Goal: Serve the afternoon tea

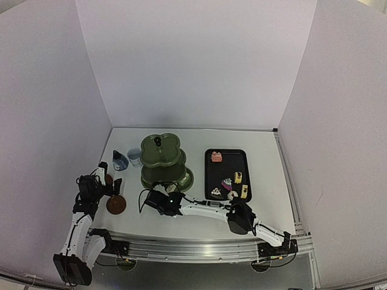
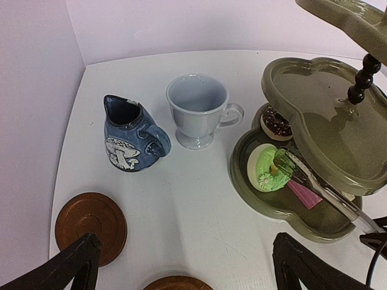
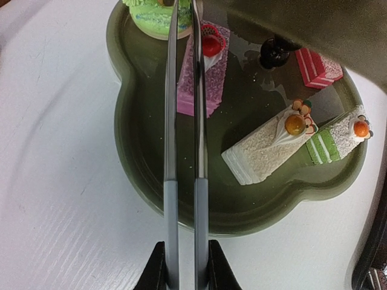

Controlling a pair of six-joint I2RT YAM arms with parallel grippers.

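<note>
Steel tongs (image 3: 171,121) are pinched between the right gripper's (image 3: 184,269) fingers, that arm reaching low and leftward, tong tips at a green pastry (image 2: 260,163) on the bottom tier of the dark green stand (image 1: 169,154). The left gripper (image 2: 187,266) hovers over brown coasters (image 2: 91,226), fingers spread wide. Beyond, left of the stand, sit a mushroom-painted blue jug (image 2: 130,142) and white cup (image 2: 196,109).

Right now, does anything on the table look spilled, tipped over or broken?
Nothing stands out. The white cup and blue jug stand upright, no spill shows, and the pastries on the stand's bottom tier sit inside its rim.
</note>
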